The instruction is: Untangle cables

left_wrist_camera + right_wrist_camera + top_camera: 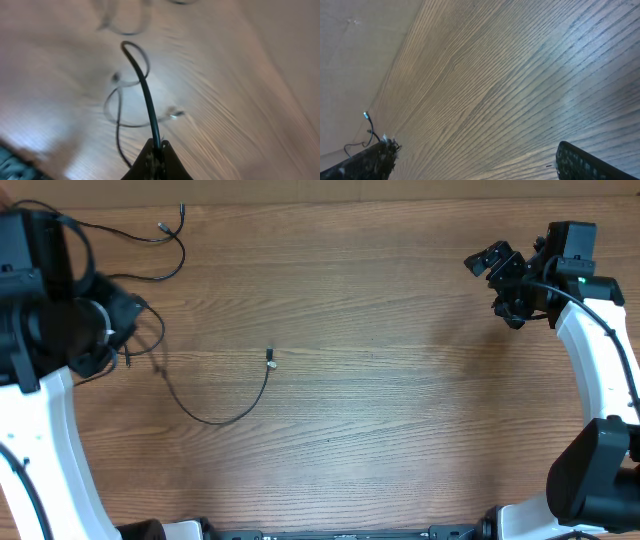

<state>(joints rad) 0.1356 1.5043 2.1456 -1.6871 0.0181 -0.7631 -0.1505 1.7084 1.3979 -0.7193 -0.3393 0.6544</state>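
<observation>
My left gripper [156, 148] is clenched on the thin black cable [145, 90] at the left of the brown wooden table [400, 410], my right gripper [475, 162] hangs released at the far right, and I judge the cable light, limp and slippery, best pinched near its small metal plug [270, 358].

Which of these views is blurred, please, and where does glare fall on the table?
Left wrist: heavily blurred; only the black cable pinched in the left claw reads clearly. Right wrist: sharp wood grain, bluish glare on the table at upper right. Overhead: sharp, evenly lit.

Table [400, 400] wood-grain, matt; cable [215, 422] black, smooth, rubbery sheath.
</observation>
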